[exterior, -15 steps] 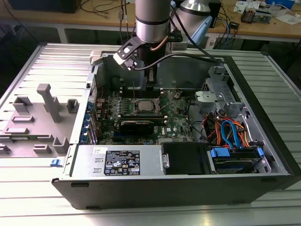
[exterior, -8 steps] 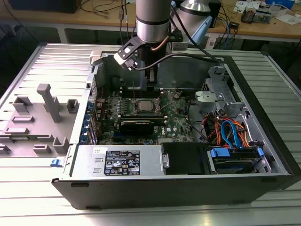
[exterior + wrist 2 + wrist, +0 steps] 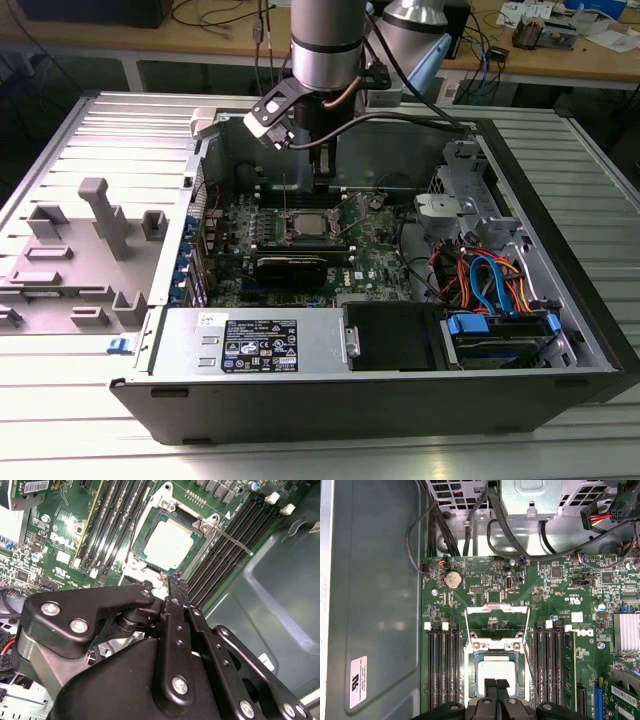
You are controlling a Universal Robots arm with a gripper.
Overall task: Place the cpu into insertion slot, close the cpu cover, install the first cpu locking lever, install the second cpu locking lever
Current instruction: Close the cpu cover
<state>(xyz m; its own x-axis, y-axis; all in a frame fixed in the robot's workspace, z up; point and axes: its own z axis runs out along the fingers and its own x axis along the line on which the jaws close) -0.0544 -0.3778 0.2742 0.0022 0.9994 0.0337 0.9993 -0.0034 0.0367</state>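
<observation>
The black pincer (image 3: 496, 681), shut narrow and empty, hovers close over the dull silver square cpu (image 3: 495, 667). The cpu is seated in the black-rimmed insertion slot (image 3: 474, 667), and just beyond it the silvery frame cpu cover (image 3: 496, 610) stands open.

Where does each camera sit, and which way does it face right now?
Exterior view: off the arm, above the open computer case, looking down into it; the arm and gripper hang over the motherboard.
First wrist view: on the wrist, facing squarely down at the motherboard; fingertips show by the cpu.
Second wrist view: on the wrist, slanted past the gripper's black linkage toward the cpu.
Shared: both wrist views show the cpu in the insertion slot, cpu cover raised.
</observation>
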